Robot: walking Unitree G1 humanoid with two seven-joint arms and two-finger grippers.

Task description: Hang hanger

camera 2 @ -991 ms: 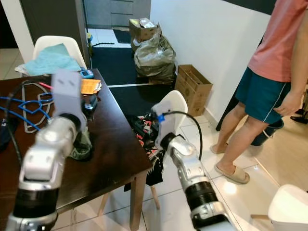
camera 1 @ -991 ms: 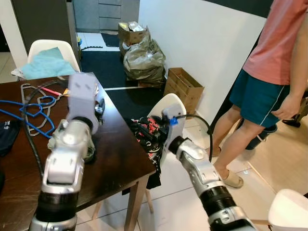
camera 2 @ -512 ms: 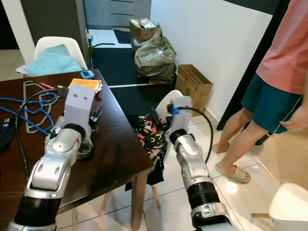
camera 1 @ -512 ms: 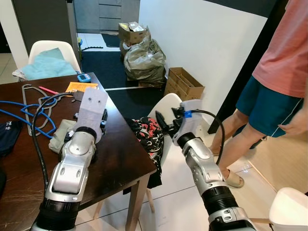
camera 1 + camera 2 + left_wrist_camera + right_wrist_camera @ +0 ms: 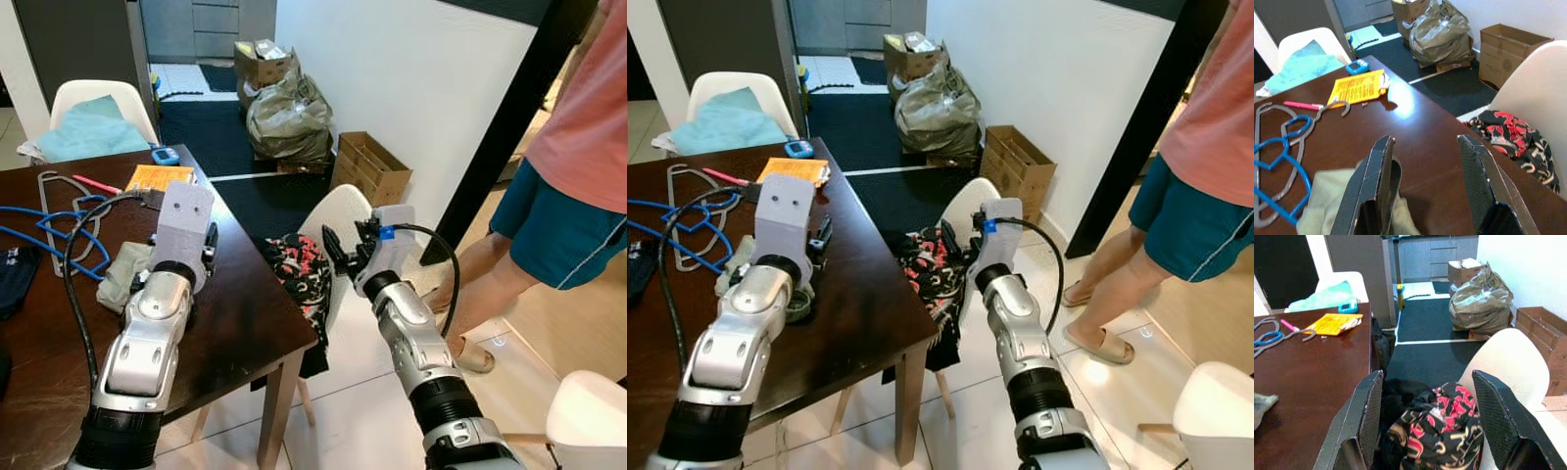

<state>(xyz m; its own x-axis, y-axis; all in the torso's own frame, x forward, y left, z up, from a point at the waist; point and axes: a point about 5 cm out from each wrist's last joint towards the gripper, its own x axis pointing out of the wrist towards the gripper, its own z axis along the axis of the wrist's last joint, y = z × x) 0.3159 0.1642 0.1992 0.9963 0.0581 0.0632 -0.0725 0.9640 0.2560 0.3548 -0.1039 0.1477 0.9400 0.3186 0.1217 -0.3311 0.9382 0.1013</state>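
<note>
Left-eye view puts our left gripper (image 5: 206, 257) at centre-left, raised over the dark brown wooden table (image 5: 235, 323); in its wrist view the two black fingers stand well apart with nothing between them. The grey wire hanger (image 5: 1283, 128) lies flat in the left half of that wrist view, its hook pointing toward the orange paper sheet (image 5: 1357, 87), overlapped by a blue hanger (image 5: 1273, 166). It lies ahead of the gripper and apart from it, so we judge the reach has yet to close. A crumpled pale green cloth (image 5: 1327, 196) sits just under the fingers. Our right gripper (image 5: 1425, 421), also spread and empty, hovers at mid-frame over the black-and-red patterned garment (image 5: 1440, 431) draped on the white plastic chair (image 5: 1508, 362), probably parked clear of the table. A person in a pink shirt (image 5: 588, 127) stands at upper right.
</note>
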